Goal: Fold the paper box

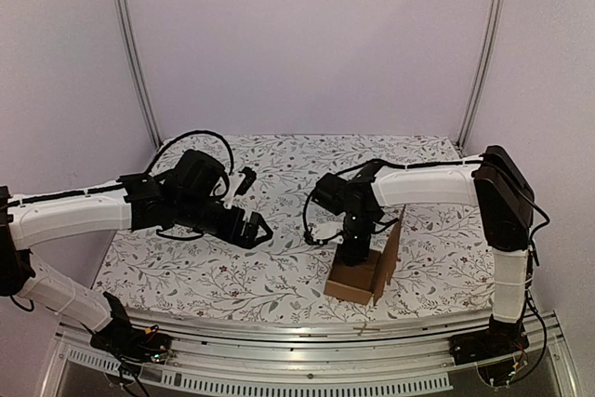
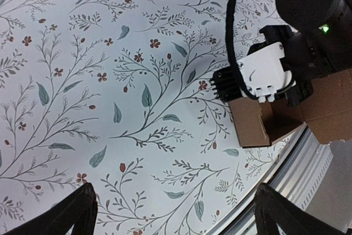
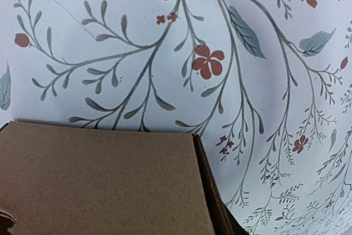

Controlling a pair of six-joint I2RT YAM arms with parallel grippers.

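The paper box [image 1: 353,281], partly folded with one flap upright, sits near the surface's [image 1: 232,276] front edge. The right claw [image 1: 357,253] is nearer, planted on top of it, and I cannot tell its grip. The left claw [image 1: 255,230] hovers with fingers apart, the box at its 4 o'clock.

**Left wrist view: jaws spread, box ahead and to one side**

The left gripper [image 2: 184,216] stands wide apart. Only its two dark fingertips [image 2: 80,213] show, at the bottom corners, with nothing between them. Under and ahead of the jaws lies the tablecloth [image 2: 110,81], white with grey-green sprigs and small red flowers. The paper box [image 2: 256,127], brown cardboard, sits ahead of the right-of-frame fingertip and well apart from it, with a wider panel [image 2: 333,116] further out. The right arm [image 2: 267,72] sits over the box, with a white housing, a black body, a lit green light [image 2: 324,27] and a black cable [image 2: 234,20] looping away. Its fingers are hidden. A metal rail [image 2: 311,160] runs just beside the box.
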